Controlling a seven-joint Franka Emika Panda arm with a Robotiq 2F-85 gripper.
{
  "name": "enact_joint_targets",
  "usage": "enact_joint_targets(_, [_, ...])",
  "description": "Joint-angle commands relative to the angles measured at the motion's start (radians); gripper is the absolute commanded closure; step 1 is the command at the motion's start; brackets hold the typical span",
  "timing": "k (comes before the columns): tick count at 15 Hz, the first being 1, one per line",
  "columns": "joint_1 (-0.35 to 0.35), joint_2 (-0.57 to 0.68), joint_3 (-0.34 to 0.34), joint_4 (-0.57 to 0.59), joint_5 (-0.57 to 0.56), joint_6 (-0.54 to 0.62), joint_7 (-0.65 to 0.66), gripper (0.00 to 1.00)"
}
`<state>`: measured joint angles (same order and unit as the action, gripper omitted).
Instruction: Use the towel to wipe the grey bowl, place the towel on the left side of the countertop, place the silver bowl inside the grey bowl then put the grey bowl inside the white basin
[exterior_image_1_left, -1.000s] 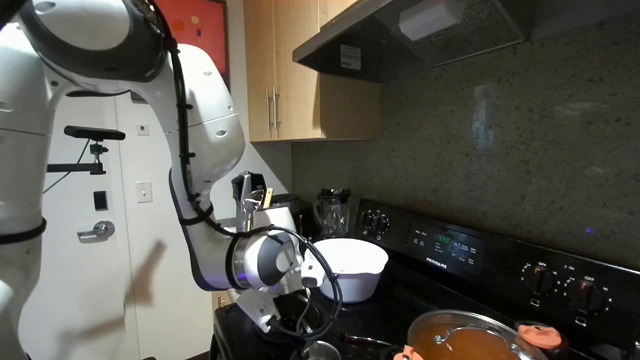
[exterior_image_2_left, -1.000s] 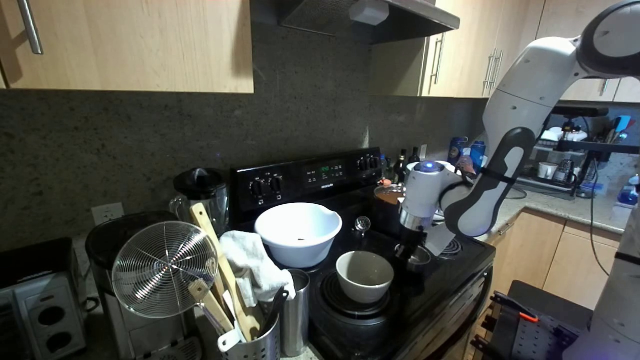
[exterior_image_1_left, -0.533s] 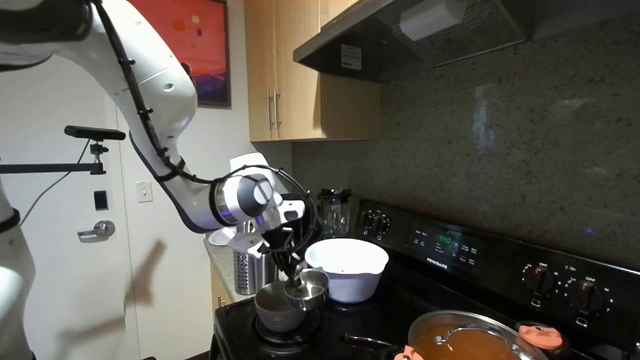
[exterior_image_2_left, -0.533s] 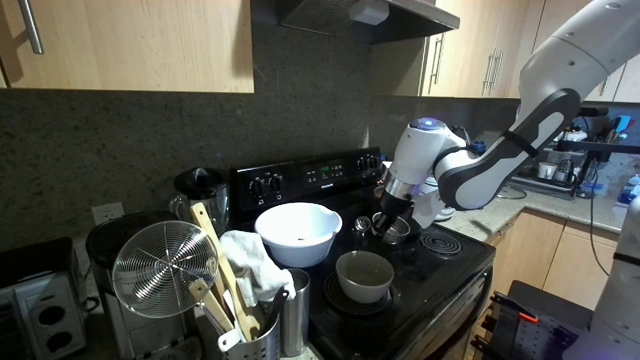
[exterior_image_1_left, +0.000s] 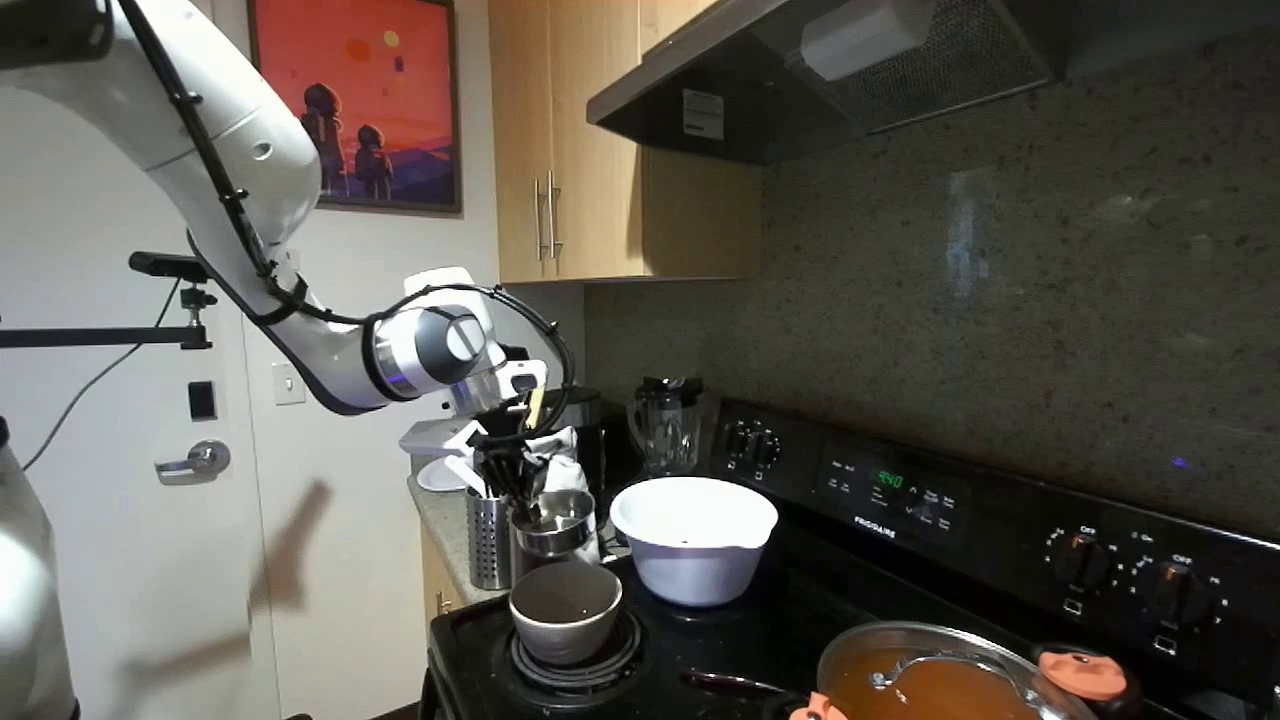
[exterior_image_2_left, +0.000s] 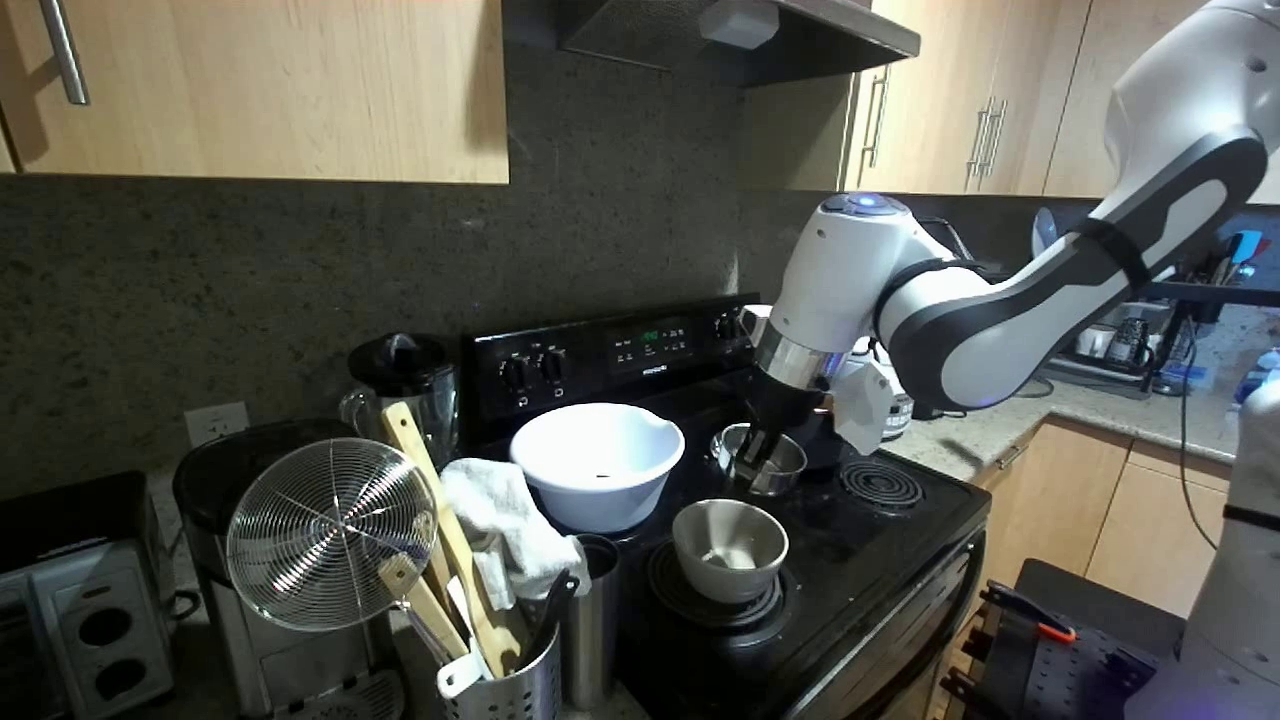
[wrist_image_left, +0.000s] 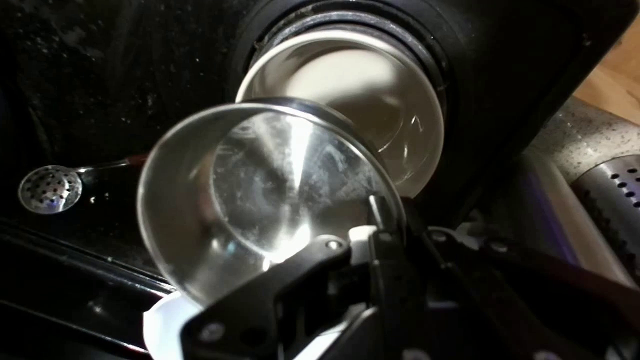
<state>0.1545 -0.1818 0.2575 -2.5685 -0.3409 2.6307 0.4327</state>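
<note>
My gripper (exterior_image_1_left: 522, 500) is shut on the rim of the silver bowl (exterior_image_1_left: 558, 536) and holds it tilted in the air above the stove. The silver bowl also shows in an exterior view (exterior_image_2_left: 783, 470) and fills the middle of the wrist view (wrist_image_left: 270, 175), with the fingers (wrist_image_left: 395, 220) at its rim. The grey bowl (exterior_image_2_left: 730, 570) stands upright on a burner and looks empty. In the wrist view the silver bowl partly covers the grey bowl (wrist_image_left: 410, 110). The white basin (exterior_image_2_left: 600, 505) stands at the stove's back. The white towel (exterior_image_2_left: 515, 535) hangs over the counter containers beside the stove.
A perforated utensil holder (exterior_image_2_left: 510, 690) and a metal cylinder (exterior_image_2_left: 592, 635) stand beside the stove. A lidded pot (exterior_image_1_left: 930, 690) of orange liquid sits on the stove. A skimmer (wrist_image_left: 50, 190) lies on the stovetop. A blender (exterior_image_1_left: 668, 425) stands behind. A range hood (exterior_image_1_left: 720, 100) hangs above.
My gripper has lifted the silver bowl from low near the stovetop and carried it upward and back. The grey bowl, basin and towel have stayed in place.
</note>
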Motion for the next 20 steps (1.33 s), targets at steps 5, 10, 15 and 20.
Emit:
enact_joint_targets(5, [-0.057, 0.155, 0.006, 0.022, -0.258, 0.128, 0.107, 0.93])
enact_joint_targets(10, [-0.054, 0.286, -0.003, 0.052, -0.370, 0.121, 0.195, 0.93])
enact_joint_targets(15, [-0.045, 0.405, -0.013, 0.094, -0.423, 0.188, 0.250, 0.92])
enact_joint_targets(20, [-0.038, 0.467, -0.023, 0.137, -0.423, 0.209, 0.259, 0.93])
